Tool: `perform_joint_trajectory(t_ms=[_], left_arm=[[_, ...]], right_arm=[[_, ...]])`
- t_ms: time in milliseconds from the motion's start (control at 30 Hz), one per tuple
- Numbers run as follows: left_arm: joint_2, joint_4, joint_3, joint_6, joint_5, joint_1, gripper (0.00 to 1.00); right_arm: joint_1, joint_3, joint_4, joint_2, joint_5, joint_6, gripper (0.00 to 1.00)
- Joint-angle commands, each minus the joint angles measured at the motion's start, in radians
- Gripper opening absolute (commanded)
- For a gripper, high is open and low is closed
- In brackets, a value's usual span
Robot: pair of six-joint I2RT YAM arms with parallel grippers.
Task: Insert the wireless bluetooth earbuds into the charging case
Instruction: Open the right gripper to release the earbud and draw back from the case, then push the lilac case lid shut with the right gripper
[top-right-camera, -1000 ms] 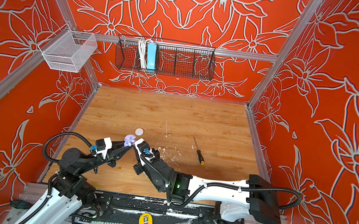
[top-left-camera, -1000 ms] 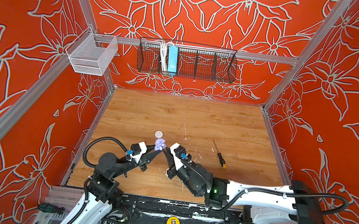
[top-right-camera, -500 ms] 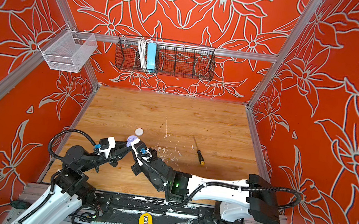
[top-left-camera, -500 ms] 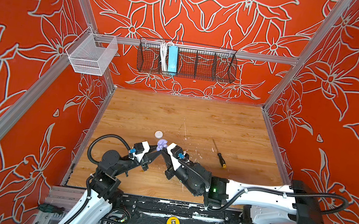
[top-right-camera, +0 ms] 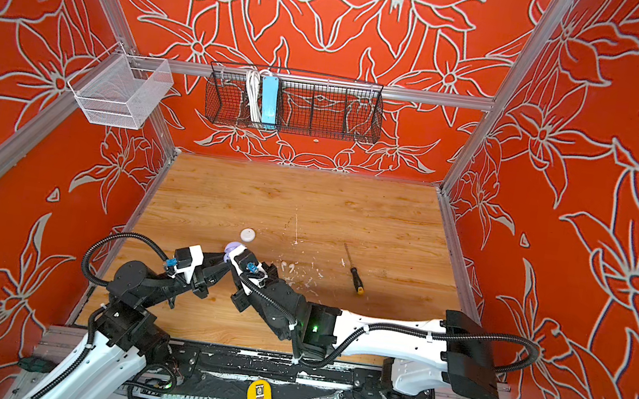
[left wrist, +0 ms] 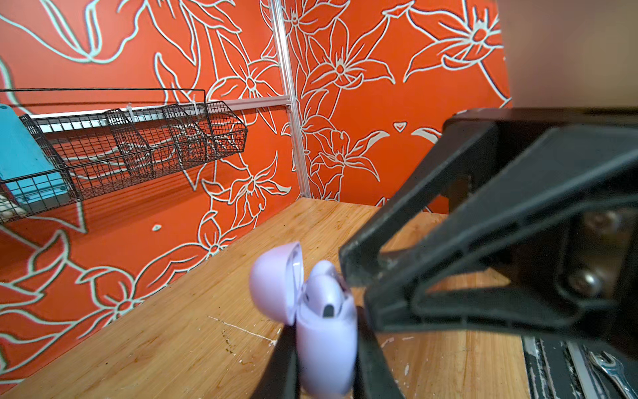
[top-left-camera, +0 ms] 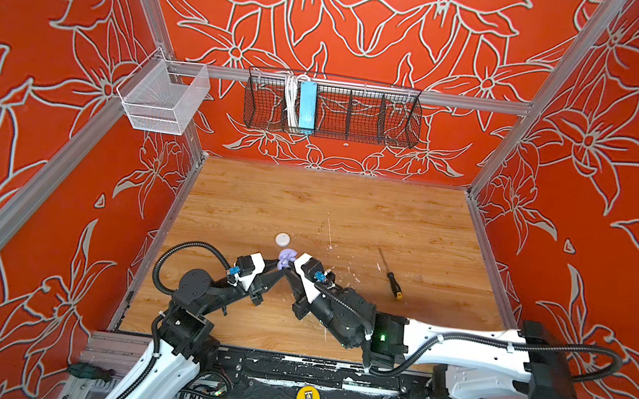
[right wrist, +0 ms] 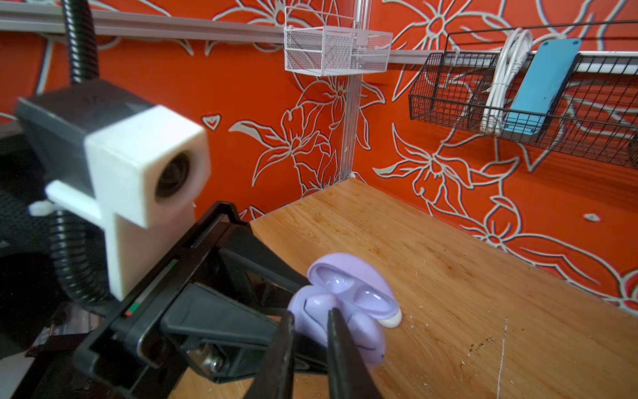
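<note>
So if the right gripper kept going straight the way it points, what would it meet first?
The open lavender charging case, clamped in the left gripper; the right gripper seems nearly on it, though depth is unclear.

The rear half of the worktop (top-left-camera: 330, 202) is seen bare, and a wide lane is offered there from wall to wall. Toward the front, the middle is blocked where the left gripper (top-left-camera: 278, 267) and the right gripper (top-left-camera: 289, 266) are brought tip to tip at the opened lavender charging case (top-left-camera: 287, 255). Just behind it, the way is narrowed by a round white case (top-left-camera: 282, 239). To the right, a screwdriver (top-left-camera: 390, 277) is laid well apart from the arms, with open board around it. Higher up, the back wall is occupied by a black wire basket (top-left-camera: 331, 110) and the left corner by a white mesh basket (top-left-camera: 163, 96).
</note>
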Motion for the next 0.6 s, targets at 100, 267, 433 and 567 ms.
perform_joint_trajectory(t_ms=[100,267,433,567], left_arm=[[-0.013,-0.007,-0.021,0.054,0.127,0.002,0.00],[0.036,0.001,-0.003,0.086,0.275,0.000,0.00],[0.126,-0.014,0.040,0.127,0.370,-0.019,0.00],[0.176,-0.056,0.071,0.180,0.383,-0.060,0.00]], right_arm=[[-0.065,0.007,-0.145,-0.159,0.069,-0.004,0.21],[-0.271,-0.004,-0.362,-0.258,-0.115,0.167,0.22],[-0.356,-0.041,-0.413,-0.273,-0.267,0.166,0.32],[-0.364,-0.074,-0.373,-0.246,-0.414,0.146,0.34]])
